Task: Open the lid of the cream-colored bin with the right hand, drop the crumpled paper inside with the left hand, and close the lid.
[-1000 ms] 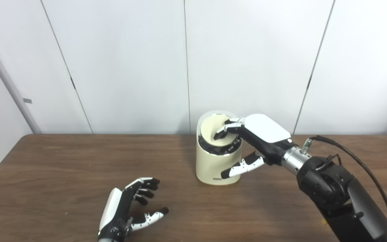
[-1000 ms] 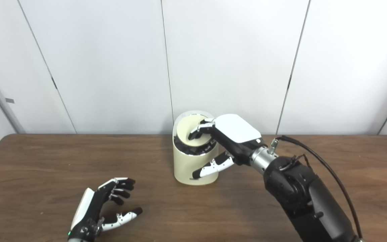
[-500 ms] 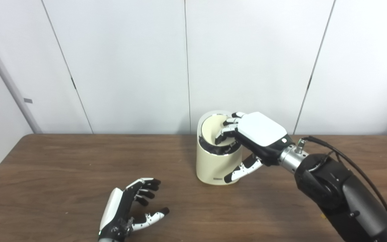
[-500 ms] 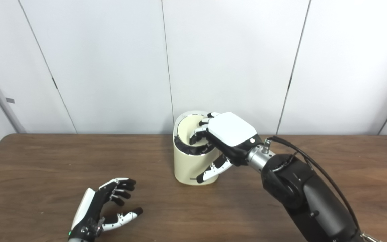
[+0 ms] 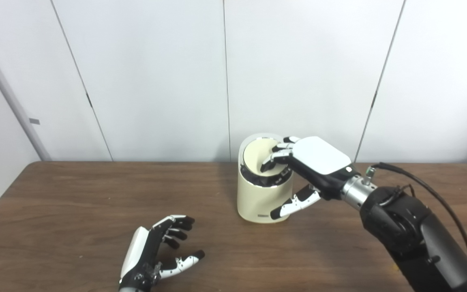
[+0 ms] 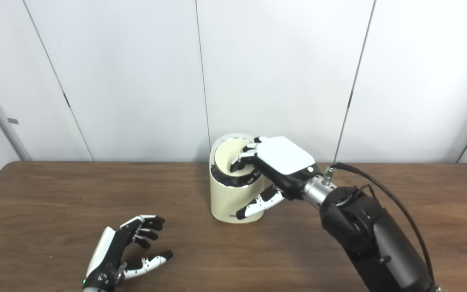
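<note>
Apparently light rigid bin [image 5: 258,198]: right hand [image 5: 303,162] fingers curled onto tilted lid [image 5: 258,159] (pressed, not gripped); left hand [image 5: 158,253] spread empty on desk [image 5: 55,227].

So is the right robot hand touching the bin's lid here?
Touching. In the left eye view the right robot hand has its fingertips resting on the cream lid of the bin, no gap visible.

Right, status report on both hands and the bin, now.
Right robot hand fingers pressing the round cream lid of the cream-colored cylindrical bin, nothing gripped. Left robot hand open, empty, near table edge. No crumpled paper visible. Nothing obstructing.
</note>
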`<state>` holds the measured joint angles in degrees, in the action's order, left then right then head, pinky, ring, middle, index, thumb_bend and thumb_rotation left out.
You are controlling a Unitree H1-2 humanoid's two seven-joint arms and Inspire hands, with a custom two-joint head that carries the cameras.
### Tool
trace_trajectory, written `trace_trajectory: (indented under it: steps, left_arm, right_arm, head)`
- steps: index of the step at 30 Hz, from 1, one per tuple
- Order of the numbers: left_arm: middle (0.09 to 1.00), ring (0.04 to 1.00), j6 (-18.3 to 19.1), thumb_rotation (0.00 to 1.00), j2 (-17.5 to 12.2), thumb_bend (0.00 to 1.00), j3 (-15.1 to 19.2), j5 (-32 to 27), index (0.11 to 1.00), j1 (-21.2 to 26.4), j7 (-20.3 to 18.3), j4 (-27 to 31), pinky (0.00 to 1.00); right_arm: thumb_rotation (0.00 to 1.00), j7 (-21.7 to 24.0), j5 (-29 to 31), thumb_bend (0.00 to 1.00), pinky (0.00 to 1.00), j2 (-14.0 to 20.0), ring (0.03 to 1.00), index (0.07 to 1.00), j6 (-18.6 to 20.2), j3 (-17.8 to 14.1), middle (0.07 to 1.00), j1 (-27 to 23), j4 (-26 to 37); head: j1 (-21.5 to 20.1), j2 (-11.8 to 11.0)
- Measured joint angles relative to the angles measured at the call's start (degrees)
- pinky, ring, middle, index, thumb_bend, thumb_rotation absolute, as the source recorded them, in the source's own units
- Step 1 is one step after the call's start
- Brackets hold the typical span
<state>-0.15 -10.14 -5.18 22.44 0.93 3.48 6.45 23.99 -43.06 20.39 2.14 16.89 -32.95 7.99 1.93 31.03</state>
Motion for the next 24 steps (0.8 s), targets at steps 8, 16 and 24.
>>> trace_trajectory:
  steps: [8, 16, 24]
  left_arm:
    - [0.673, 0.612, -0.11, 0.03, -0.20, 0.66, 0.03, 0.04, 0.690, 0.02, -0.01, 0.00, 0.51]
    - [0.675, 0.620, -0.20, 0.03, -0.35, 0.66, 0.13, -0.05, 0.694, 0.03, -0.41, 0.02, 0.52]
    - [0.681, 0.633, 0.29, 0.03, -0.32, 0.66, 0.84, -0.67, 0.700, -0.15, -1.54, 0.73, 0.54]
  right_arm:
    - [0.43, -4.20, 9.98, 0.75, 0.70, -3.29, 0.863, 0.909, 3.61, -9.41, 0.916, 2.20, -0.01]
    - [0.37, -8.83, 16.13, 0.78, 0.70, -4.73, 0.872, 0.953, 3.09, -12.62, 0.939, 9.28, 0.10]
    - [0.43, -12.77, 18.09, 0.85, 0.70, -4.61, 0.853, 0.941, 1.94, -14.86, 0.932, 17.46, 0.05]
  head:
    - [-0.18, -0.09]
    - [-0.35, 0.00]
    - [-0.70, 0.09]
